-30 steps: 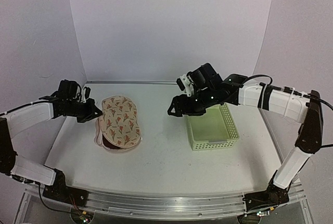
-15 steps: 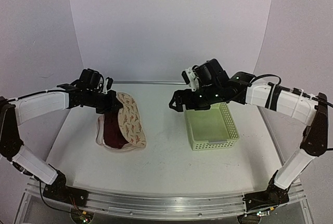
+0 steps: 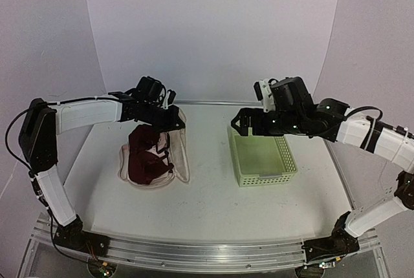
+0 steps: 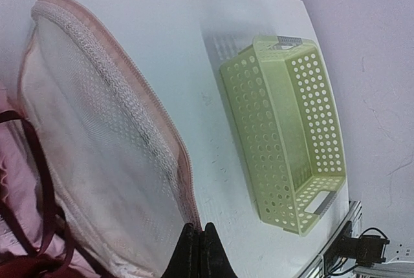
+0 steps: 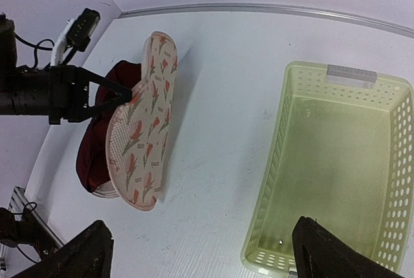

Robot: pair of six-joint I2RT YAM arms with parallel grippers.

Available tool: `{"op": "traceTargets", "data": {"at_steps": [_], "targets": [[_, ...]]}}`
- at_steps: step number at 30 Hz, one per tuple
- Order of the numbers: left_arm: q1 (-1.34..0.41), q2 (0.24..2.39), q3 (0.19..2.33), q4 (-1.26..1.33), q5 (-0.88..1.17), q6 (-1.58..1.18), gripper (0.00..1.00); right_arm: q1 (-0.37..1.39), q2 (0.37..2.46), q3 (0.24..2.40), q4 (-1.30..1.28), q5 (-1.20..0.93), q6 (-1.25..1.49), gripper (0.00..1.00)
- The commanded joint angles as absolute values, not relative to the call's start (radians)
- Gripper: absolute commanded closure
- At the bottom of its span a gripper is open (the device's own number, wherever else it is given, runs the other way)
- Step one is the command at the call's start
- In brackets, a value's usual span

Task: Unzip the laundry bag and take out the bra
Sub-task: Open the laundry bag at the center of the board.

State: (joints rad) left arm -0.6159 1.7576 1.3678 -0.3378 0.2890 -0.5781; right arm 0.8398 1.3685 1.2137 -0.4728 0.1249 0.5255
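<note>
The laundry bag [image 3: 181, 155] lies open left of centre, its printed lid raised on edge. The dark red bra [image 3: 145, 161] lies in the bag's lower half. My left gripper [image 3: 173, 121] is shut on the lid's zip rim and holds it up. In the left wrist view the closed fingertips [image 4: 198, 229] pinch the pink rim, with the pale mesh lining [image 4: 97, 149] and a bra strap [image 4: 39, 181] to the left. The right wrist view shows the lid's print [image 5: 142, 142] and the bra [image 5: 97, 142]. My right gripper [image 3: 240, 123] is open and empty, above the basket's far left corner.
A pale green perforated plastic basket [image 3: 262, 158] stands right of centre with nothing in it; it also shows in the left wrist view [image 4: 284, 129] and the right wrist view [image 5: 272, 181]. Grey walls close the back and sides.
My left gripper has swung the bag's lid from flat to the right and upright, baring the bra. My right gripper has drawn back to the right, over the basket's far left corner.
</note>
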Motion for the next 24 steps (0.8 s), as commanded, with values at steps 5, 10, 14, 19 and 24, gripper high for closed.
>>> {"op": "traceTargets", "data": {"at_steps": [5,10,14,19,24], "targets": [[-0.698,1.943,1.547,-0.318,0.325,-0.596,1.00,0.831,1.197,1.092,-0.340,0.163,0.583,0.02],[-0.741,2.040,1.622,-0.325,0.344,-0.610,1.00,0.830,1.105,1.027,-0.281,0.111,0.558,0.02],[-0.782,2.101,1.675,-0.336,0.350,-0.629,1.00,0.830,1.069,1.017,-0.286,0.100,0.540,0.02],[-0.819,2.149,1.710,-0.339,0.351,-0.651,1.00,0.831,1.055,1.003,-0.290,0.090,0.547,0.02],[-0.831,2.204,1.747,-0.341,0.363,-0.670,1.00,0.830,1.055,1.005,-0.296,0.080,0.542,0.02]]}}
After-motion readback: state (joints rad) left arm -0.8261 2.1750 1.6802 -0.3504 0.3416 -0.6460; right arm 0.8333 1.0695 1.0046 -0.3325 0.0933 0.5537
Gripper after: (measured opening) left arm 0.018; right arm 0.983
